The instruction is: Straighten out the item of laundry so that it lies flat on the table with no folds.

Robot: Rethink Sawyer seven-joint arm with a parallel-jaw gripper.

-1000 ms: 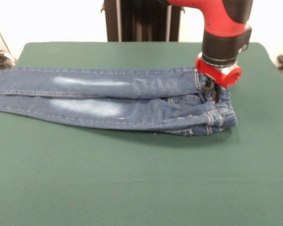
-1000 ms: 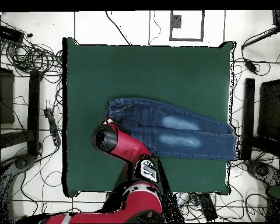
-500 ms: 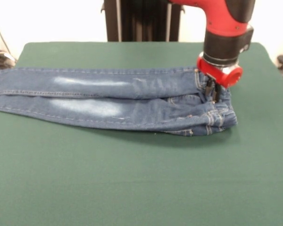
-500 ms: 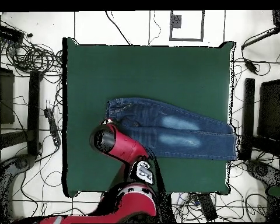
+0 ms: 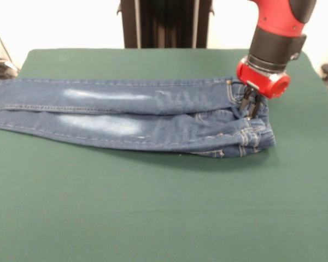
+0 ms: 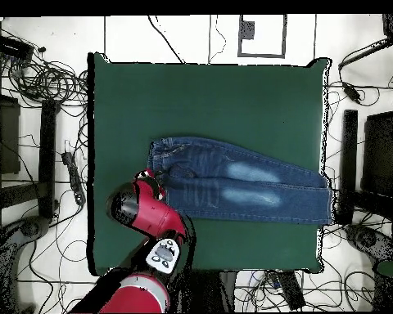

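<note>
Jeans, small blue denim pair (image 5: pixel 131 117) with faded whitish thigh patches and orange stitching, lie across the middle of the dark green felt-topped table (image 5: pixel 153 207). In the front view the waistband sits at 3 o'clock and the leg hems at 9 o'clock, reaching the table's edge. Legs lie side by side, the near one looking doubled along its length, and the waist end bunches into small wrinkles, so not flat yet by my read.

Handling guess: denim is soft but thick, light for this size, not slippery on felt, so it should drag rather than slide. Best hold is probably the waistband or a hem, where seams give a stiff ridge to pinch.

Red and black arm's gripper (image 5: pixel 250 106), dark fingers under a red collar, is down on the waistband corner at 3 o'clock. Fingers look close together and touching the cloth, but whether they pinch denim I cannot tell. Overhead view shows the arm (image 6: pixel 142 214) over the waist end at 8 o'clock, hiding the tips.

Cables and stands surround the table on a white floor (image 6: pixel 183 37).
</note>
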